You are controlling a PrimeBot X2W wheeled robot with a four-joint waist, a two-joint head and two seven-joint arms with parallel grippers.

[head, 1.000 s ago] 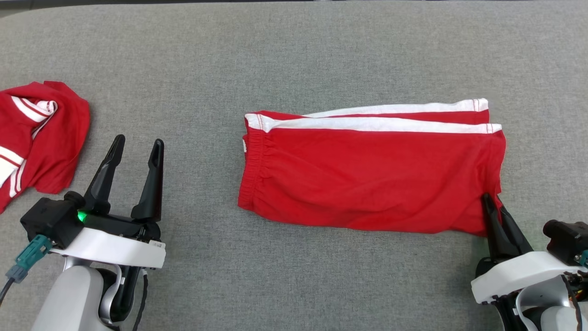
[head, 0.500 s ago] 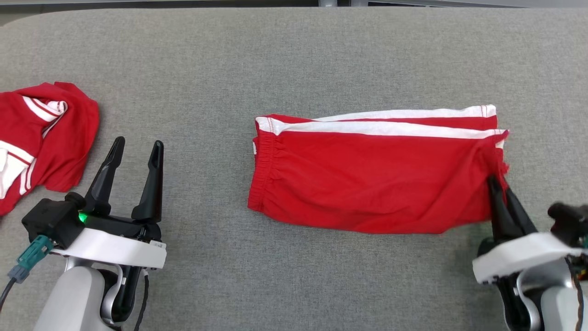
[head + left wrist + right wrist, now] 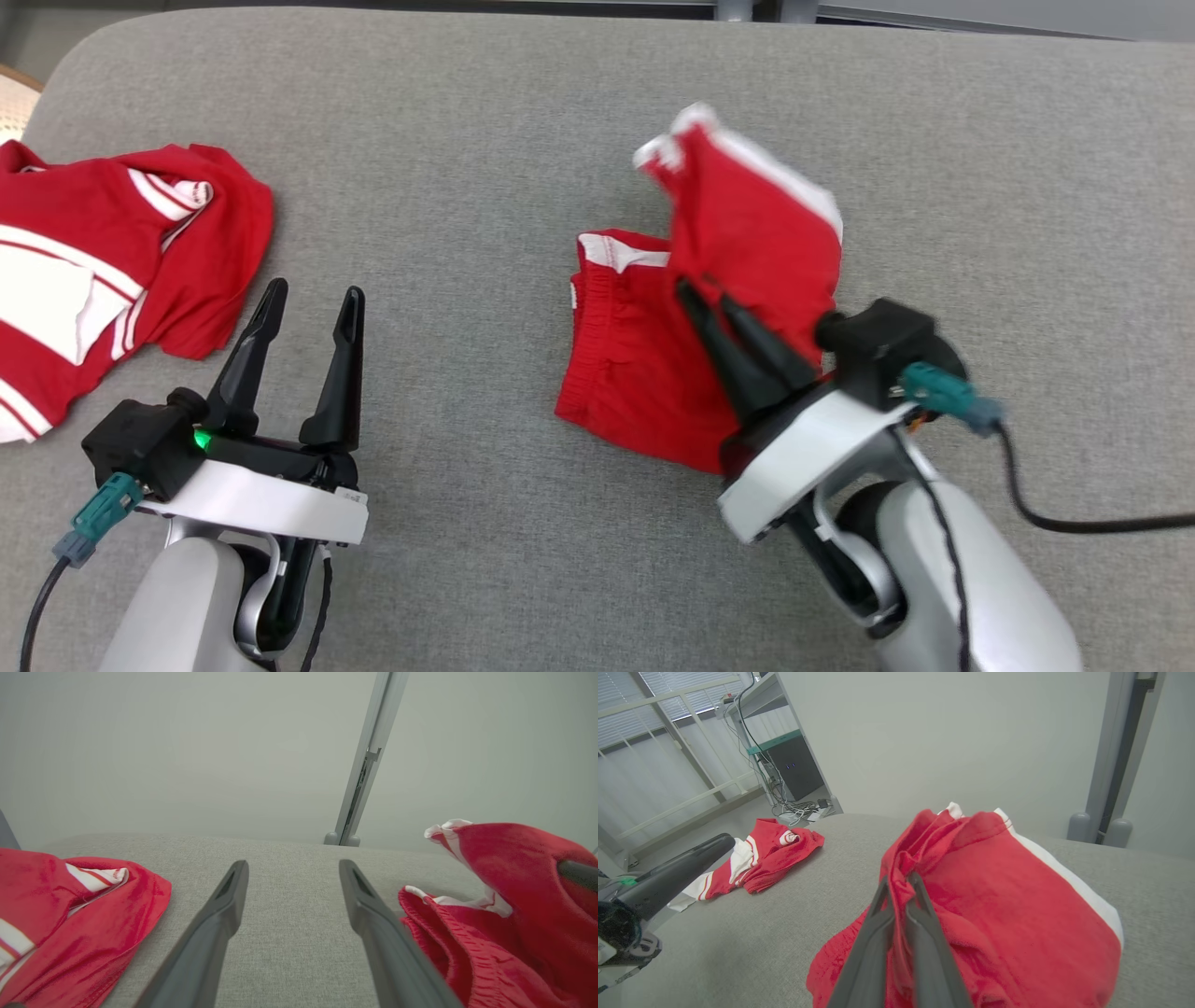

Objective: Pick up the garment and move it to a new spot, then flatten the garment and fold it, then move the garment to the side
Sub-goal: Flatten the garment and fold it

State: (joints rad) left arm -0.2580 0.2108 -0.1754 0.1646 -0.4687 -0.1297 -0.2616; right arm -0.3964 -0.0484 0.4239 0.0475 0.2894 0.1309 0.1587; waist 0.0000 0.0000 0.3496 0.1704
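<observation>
Folding the shorts at frame centre: my right gripper, clamped shut on their hem end, has carried it from the right edge up over the waistband half.
Fold half made, hem not yet laid down; my left gripper waits spread, lower left. Raised cloth is motion-blurred.

The head view looks steeply down on the grey counter, while both wrist views skim low along it toward the far wall, close to and sharing the red shorts.
</observation>
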